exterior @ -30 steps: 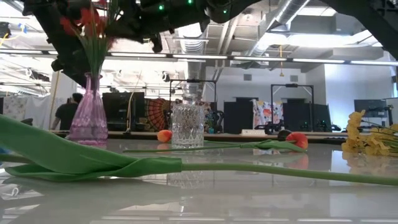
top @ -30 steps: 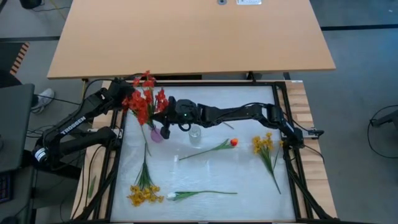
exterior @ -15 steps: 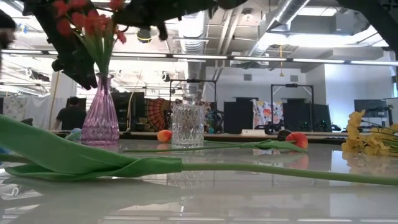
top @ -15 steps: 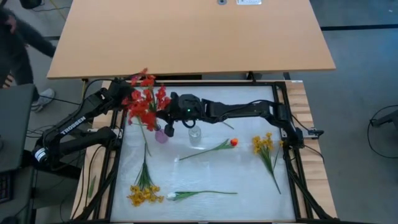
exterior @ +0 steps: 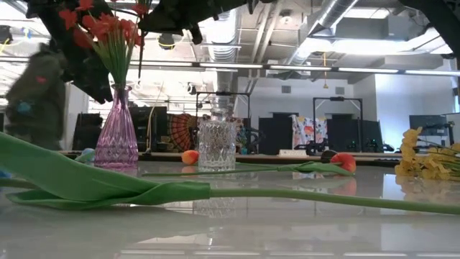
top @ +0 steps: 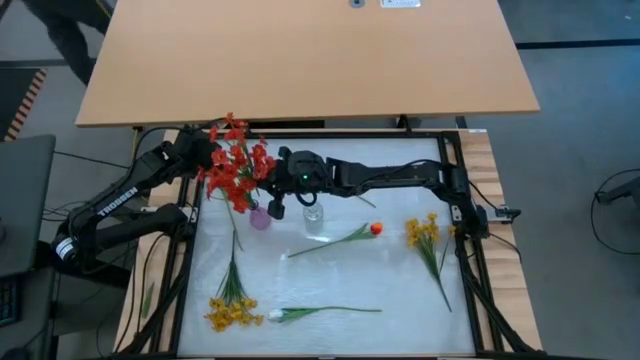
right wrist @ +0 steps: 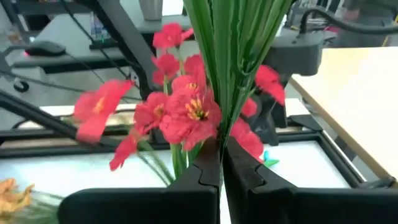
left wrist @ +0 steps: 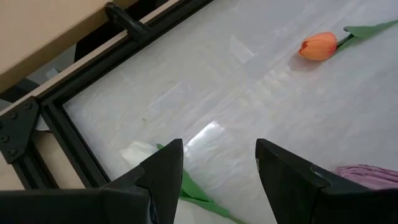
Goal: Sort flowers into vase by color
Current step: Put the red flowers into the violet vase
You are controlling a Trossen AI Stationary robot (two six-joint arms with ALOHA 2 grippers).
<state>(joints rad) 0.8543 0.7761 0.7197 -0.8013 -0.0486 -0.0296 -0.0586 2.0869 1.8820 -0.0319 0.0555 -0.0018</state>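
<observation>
A bunch of red-pink sprays (top: 235, 165) stands with its green stems in the purple vase (top: 260, 216) (exterior: 116, 137). My right gripper (right wrist: 221, 165) reaches in from the right and is shut on those stems. My left gripper (left wrist: 217, 165) hangs open over the table's far left corner (top: 205, 150), touching nothing. An empty clear glass vase (top: 314, 218) (exterior: 216, 144) stands right of the purple one. An orange-red tulip (top: 376, 228), two yellow bunches (top: 424, 232) (top: 230, 310) and a white tulip (top: 278, 315) lie flat on the table. My right gripper pinches the bundle of green stems (right wrist: 225, 127) of the red-pink sprays between its two fingers (right wrist: 205, 174), coming from the table's right side. The stems cross the fingers and rise to the blossoms (right wrist: 186, 115). Their lower ends sit in the purple vase's neck (exterior: 118, 90).
A dark frame rail (left wrist: 134, 28) borders the white table. A second orange tulip (left wrist: 318, 45) (exterior: 190, 156) lies behind the glass vase. A long green tulip leaf (exterior: 108, 187) lies close in front of the low camera. A person (exterior: 32, 93) moves in the room beyond.
My right gripper has risen a little and moved slightly to the right while staying shut on the stems. The purple vase has slid slightly toward the right and then stayed put. The red-pink sprays have swung more upright over it.
</observation>
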